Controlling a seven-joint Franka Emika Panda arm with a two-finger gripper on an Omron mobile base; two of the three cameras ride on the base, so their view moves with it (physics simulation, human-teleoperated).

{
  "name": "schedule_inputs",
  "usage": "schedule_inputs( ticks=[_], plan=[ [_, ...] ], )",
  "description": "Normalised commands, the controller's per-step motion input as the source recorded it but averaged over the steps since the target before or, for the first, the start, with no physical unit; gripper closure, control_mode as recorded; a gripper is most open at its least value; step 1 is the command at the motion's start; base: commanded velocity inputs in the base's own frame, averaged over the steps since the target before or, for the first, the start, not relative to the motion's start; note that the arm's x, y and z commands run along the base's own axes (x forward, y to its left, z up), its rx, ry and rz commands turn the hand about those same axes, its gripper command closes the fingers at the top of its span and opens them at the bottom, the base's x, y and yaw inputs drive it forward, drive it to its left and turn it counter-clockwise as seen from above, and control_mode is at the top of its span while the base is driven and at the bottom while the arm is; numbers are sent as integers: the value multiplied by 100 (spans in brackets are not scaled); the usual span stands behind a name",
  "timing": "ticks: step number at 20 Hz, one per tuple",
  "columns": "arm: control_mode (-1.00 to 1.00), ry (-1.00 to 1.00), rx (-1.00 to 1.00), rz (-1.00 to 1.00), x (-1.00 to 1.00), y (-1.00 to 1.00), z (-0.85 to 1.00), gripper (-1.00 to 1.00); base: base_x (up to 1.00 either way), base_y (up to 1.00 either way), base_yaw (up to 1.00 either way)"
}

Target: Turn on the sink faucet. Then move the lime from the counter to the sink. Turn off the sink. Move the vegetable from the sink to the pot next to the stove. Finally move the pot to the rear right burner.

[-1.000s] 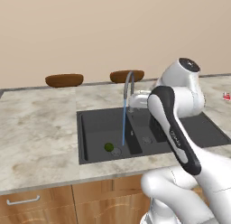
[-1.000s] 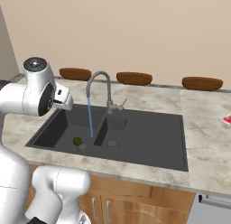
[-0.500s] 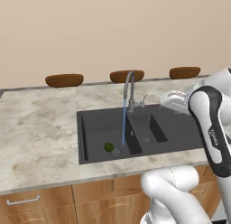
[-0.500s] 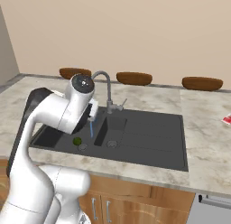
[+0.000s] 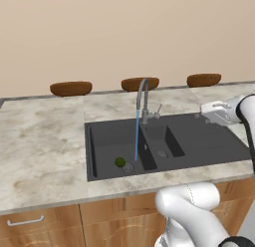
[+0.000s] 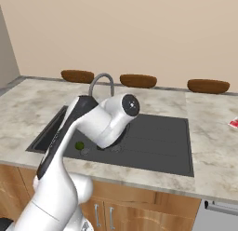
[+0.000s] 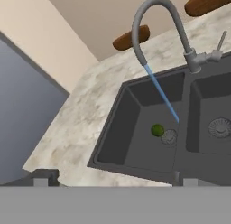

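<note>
The beige-grey marbled bench (image 5: 45, 141) runs the width of the scene, with wooden cabinet fronts (image 5: 60, 223) below and a plain tan wall behind. Set into it is the dark charcoal double-basin sink (image 5: 99, 136), each basin with a round drain. The white arm (image 6: 88, 127) bends across the front of the sink in the right base view; in the left base view its hand hangs over the sink's right end, above the flat draining part. Three brown oval stool tops show well apart behind the back edge of the bench. The grey gooseneck sink faucet (image 5: 143, 99) stands at the back of the sink between the basins, its spout arched over the larger basin, and a thin blue stream of water (image 5: 136, 136) falls from it to the drain. The lime (image 5: 120, 162) lies on the floor of the larger basin, just beside that drain and the stream. The jaws stand wide apart, the finger tips (image 7: 44, 178) at the hand view's lower edge, holding nothing.
</note>
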Motion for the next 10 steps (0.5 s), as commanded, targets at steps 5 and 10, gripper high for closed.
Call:
schedule_inputs(
  ticks=[5,10],
  plan=[
    [-100,-12,-1,13,49,-21,-17,-100,0,0,0],
    [-100,-10,-1,13,58,-16,-29,-100,0,0,0]
  ],
)
